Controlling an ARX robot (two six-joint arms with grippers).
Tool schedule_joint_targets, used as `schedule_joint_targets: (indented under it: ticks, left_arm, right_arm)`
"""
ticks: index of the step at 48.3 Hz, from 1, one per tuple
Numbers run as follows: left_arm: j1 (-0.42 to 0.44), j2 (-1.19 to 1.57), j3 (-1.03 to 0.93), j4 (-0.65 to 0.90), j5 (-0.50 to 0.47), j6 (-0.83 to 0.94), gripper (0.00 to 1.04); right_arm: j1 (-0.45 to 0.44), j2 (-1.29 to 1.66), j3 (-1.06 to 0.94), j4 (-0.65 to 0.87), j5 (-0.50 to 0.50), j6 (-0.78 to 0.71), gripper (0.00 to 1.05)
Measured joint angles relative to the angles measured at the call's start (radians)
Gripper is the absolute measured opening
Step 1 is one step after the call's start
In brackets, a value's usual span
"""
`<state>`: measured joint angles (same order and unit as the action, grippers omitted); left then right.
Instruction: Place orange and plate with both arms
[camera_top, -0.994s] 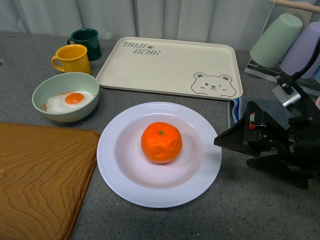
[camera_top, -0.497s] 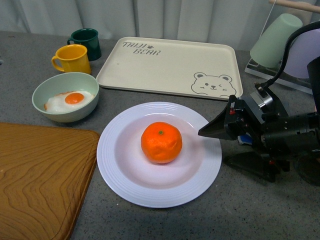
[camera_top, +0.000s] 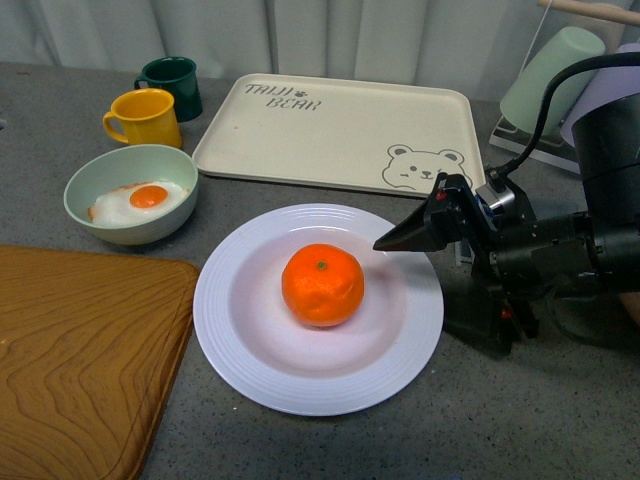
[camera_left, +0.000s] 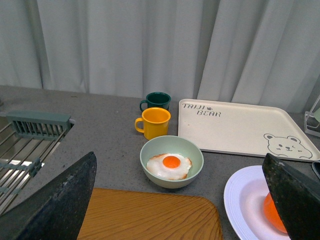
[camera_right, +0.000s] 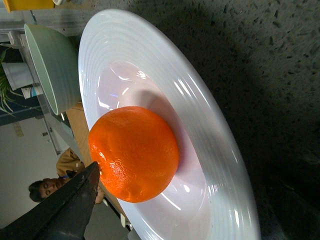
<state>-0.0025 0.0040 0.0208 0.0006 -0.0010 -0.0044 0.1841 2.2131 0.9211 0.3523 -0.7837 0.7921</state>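
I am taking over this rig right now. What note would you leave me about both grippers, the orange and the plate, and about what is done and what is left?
Left gripper: open, holds nothing; not seen in the front view.
Right gripper: open, holds nothing, at the plate's right rim, its upper finger pointing at the orange without touching it.
Orange: in the middle of the plate, which lies in front of the bear tray.
Done: the orange lies on the plate.
Left: nothing is gripped yet. Probably both arms must grasp and place the two things; the target place is not shown.

orange (camera_top: 322, 285) on plate (camera_top: 250, 355), tray (camera_top: 330, 130) behind
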Motion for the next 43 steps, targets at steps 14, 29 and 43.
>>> schedule_joint_targets:
  ticks: [14, 29, 43]
  left_arm:
    - [0.0, 0.0, 0.0, 0.0, 0.0, 0.0, 0.98]
    - [0.0, 0.0, 0.0, 0.0, 0.0, 0.0, 0.98]
    - [0.0, 0.0, 0.0, 0.0, 0.0, 0.0, 0.98]
  right_arm:
    - [0.02, 0.039, 0.015, -0.036, 0.016, 0.015, 0.55]
    - [0.017, 0.051, 0.023, -0.057, -0.006, -0.009, 0.05]
    - [0.017, 0.031, 0.01, -0.03, 0.024, -0.078, 0.04]
